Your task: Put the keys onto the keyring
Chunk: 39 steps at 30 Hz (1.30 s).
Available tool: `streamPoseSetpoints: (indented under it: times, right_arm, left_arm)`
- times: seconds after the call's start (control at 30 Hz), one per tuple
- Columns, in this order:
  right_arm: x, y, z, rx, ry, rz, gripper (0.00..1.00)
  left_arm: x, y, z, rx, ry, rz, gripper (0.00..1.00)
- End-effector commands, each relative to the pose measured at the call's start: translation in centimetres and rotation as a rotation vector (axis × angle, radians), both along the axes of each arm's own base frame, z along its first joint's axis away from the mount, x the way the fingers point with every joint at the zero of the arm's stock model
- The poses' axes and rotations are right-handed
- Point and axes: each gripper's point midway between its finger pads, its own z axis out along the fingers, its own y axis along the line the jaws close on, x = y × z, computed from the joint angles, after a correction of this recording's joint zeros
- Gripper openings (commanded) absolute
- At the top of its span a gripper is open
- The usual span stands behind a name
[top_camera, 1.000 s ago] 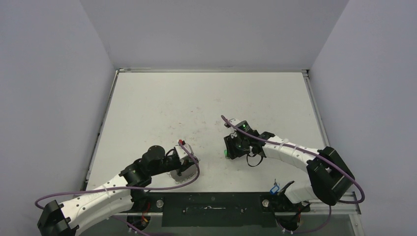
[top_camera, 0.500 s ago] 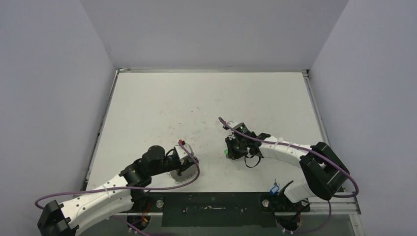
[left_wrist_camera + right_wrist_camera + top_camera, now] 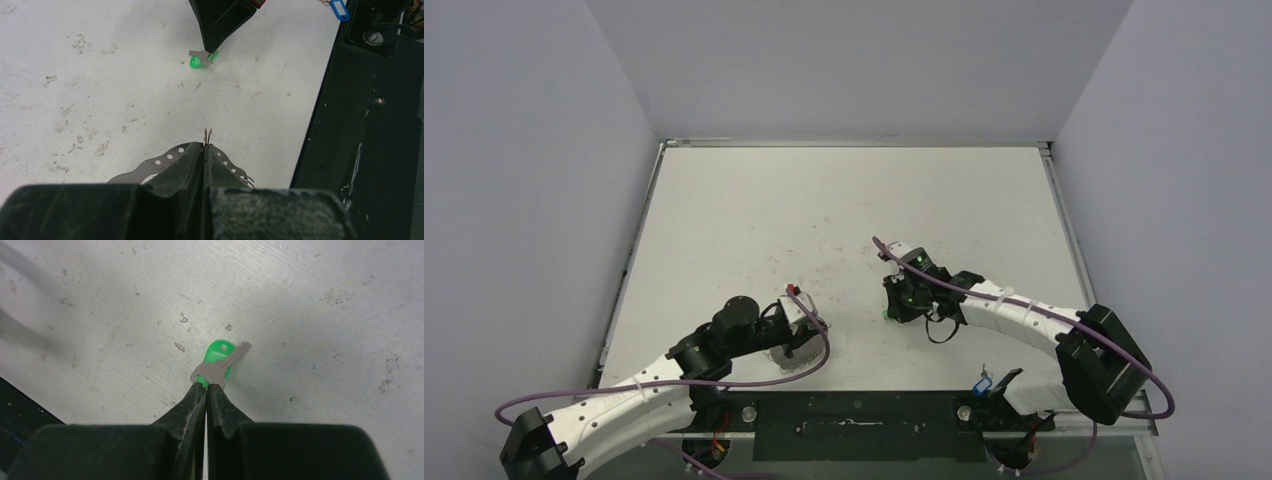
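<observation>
Over on the left, the left gripper (image 3: 205,149) is held raised near the front edge of the table (image 3: 824,200), its jaws pressed tight together on the keyring (image 3: 167,161). The ring's pale-grey rim, scalloped and dotted with small holes, fans out to either side below the fingers, and a thin loop of its wire pokes out just past the fingertips. Further right, about mid-table and well apart from the ring, the right gripper (image 3: 206,390) comes down at the surface with its jaws closed to a point. The tips pinch the rounded head of the green key (image 3: 218,366). The key's metal blade points away from the fingers, and its green tag (image 3: 216,351) lies under it against the scuffed white tabletop; I cannot tell whether the key is lifted clear of the surface. Right of that, down by the right arm's base, the blue key (image 3: 982,383) lies at the edge of the black rail (image 3: 360,125), with neither gripper near it.
</observation>
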Motion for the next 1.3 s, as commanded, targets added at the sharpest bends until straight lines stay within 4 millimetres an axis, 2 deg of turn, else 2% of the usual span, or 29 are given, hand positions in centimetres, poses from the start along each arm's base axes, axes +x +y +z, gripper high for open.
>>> streamPoseSetpoints:
  times: [0.0, 0.2, 0.33, 0.67, 0.9, 1.27]
  right_arm:
    - [0.9, 1.8, 3.7, 0.096, -0.067, 0.007, 0.0]
    - [0.7, 2.7, 5.0, 0.151, -0.081, 0.03, 0.0]
    - [0.2, 4.1, 5.7, 0.228, -0.067, 0.045, 0.0]
    - [-2.1, 7.5, 11.2, 0.385, -0.168, 0.211, 0.0]
    - [-4.1, 10.5, 13.5, 0.469, -0.225, 0.319, 0.0]
    - [-6.2, 12.4, 14.7, 0.514, -0.257, 0.404, 0.0]
  left_arm:
    - [0.3, -0.6, 1.8, -0.064, -0.047, -0.013, 0.0]
    - [0.2, -0.7, 1.8, -0.07, -0.04, -0.017, 0.0]
    - [0.1, -0.8, 1.7, -0.074, -0.034, -0.021, 0.0]
    - [-0.4, -1.3, 2.0, -0.101, -0.037, -0.059, 0.0]
    - [-0.6, -1.6, 2.3, -0.13, -0.047, -0.075, 0.0]
    - [-0.3, -1.6, 2.2, -0.146, -0.023, -0.046, 0.0]
